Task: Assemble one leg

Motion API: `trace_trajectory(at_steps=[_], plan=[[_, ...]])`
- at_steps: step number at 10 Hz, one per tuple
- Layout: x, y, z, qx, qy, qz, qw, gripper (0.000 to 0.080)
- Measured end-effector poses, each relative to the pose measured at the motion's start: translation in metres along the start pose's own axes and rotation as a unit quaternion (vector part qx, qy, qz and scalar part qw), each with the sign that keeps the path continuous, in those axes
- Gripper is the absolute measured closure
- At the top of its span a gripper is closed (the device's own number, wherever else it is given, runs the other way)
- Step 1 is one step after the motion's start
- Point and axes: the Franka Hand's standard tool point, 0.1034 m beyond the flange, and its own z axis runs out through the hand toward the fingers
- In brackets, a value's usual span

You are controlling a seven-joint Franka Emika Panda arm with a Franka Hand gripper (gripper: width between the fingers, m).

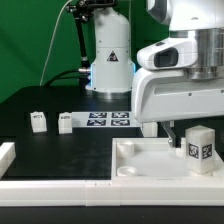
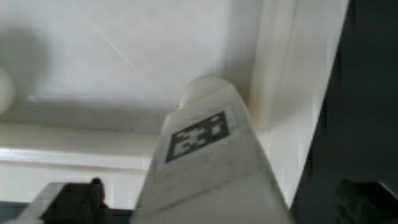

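- While the gripper (image 1: 190, 140) hangs over the white tray (image 1: 145, 160), the leg (image 1: 200, 148) stands upright between its jaws, at the tray's end toward the exterior view's right, with its square tag facing the camera.
- The leg's foot rests on the tray floor.
- The jaws are spread: in the wrist view the two dark fingertips (image 2: 80, 203) flank the leg (image 2: 214, 150), with a gap on each side.
- That view also shows the tray's (image 2: 107, 60) pale floor and part of a round socket (image 2: 7, 92).
- On the black table (image 1: 60, 145), a second leg (image 1: 38, 121) and a third leg (image 1: 65, 122) lie near each other, well apart from the tray.
- Just beside the third leg lies the marker board (image 1: 108, 120).
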Motion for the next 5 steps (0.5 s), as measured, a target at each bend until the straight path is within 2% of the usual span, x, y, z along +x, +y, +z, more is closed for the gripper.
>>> trace_trajectory(at_steps=[2,3,4,5], plan=[[0.0,0.0011,-0.0001,0.0,0.0,-0.033,0.999,0.0178],[-0.0001,0.001,0.0,0.0,0.0,-0.031,1.0,0.036],[0.0,0.0008,-0.0001,0.0,0.001,-0.025,1.0,0.036],[-0.0001,0.0009,0.0,0.0,0.0,-0.017,1.0,0.0511]])
